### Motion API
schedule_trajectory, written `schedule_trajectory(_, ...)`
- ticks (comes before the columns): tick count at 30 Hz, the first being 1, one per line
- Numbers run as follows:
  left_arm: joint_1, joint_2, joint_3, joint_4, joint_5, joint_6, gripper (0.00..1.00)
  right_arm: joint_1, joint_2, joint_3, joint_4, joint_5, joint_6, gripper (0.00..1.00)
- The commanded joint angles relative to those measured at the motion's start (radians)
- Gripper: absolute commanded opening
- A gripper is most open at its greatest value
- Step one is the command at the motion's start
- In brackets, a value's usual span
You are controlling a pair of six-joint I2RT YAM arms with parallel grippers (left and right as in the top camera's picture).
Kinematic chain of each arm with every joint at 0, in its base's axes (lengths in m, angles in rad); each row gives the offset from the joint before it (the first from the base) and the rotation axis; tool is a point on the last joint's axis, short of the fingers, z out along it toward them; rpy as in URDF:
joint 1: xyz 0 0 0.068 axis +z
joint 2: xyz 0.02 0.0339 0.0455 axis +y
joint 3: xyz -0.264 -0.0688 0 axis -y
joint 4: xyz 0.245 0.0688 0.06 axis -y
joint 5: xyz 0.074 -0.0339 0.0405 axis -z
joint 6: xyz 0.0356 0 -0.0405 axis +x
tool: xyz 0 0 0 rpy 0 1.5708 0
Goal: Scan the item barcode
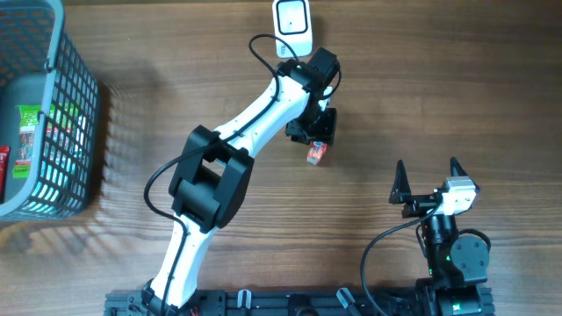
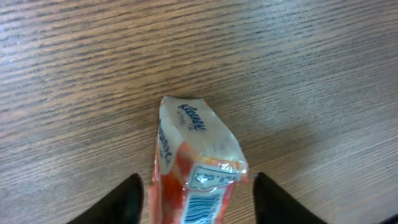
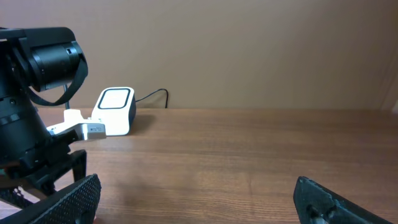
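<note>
The item is an orange and white tissue packet (image 2: 193, 162) with a blue barcode label on the end nearest the camera. It lies between the fingers of my left gripper (image 2: 198, 190), with a gap on each side, so the gripper is open and not gripping it. From overhead the packet (image 1: 317, 154) shows just below the left gripper (image 1: 313, 133), on the wood in the middle of the table. The white scanner (image 1: 293, 22) stands at the far edge, behind the left arm. My right gripper (image 1: 428, 171) is open and empty at the front right.
A grey mesh basket (image 1: 61, 105) stands at the left edge with a green packet (image 1: 31, 132) inside. The right wrist view shows the scanner (image 3: 115, 109) and its cable near the back wall, with the left arm (image 3: 31, 106) at the left.
</note>
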Motion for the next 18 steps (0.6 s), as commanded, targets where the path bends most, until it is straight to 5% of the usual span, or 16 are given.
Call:
schedule_trajectory(1, 0.003, 0.018, -0.005, 0.003, -0.008, 0.000, 0.73, -0.002, -0.006, -0.001, 0.005, 0.002, -0.010, 1.00)
schedule_trajectory(6, 0.021, -0.007, 0.014, -0.011, -0.008, 0.014, 0.98, -0.002, -0.006, -0.001, 0.005, 0.002, -0.010, 1.00)
schedule_trajectory(14, 0.294, -0.222, 0.370, -0.198, -0.121, 0.023, 1.00, -0.002, -0.006, -0.001, 0.005, 0.002, -0.010, 1.00)
schedule_trajectory(18, 0.599, -0.360, 0.497, -0.223, -0.150, 0.033, 1.00, -0.002, -0.006, -0.001, 0.005, 0.002, -0.010, 1.00)
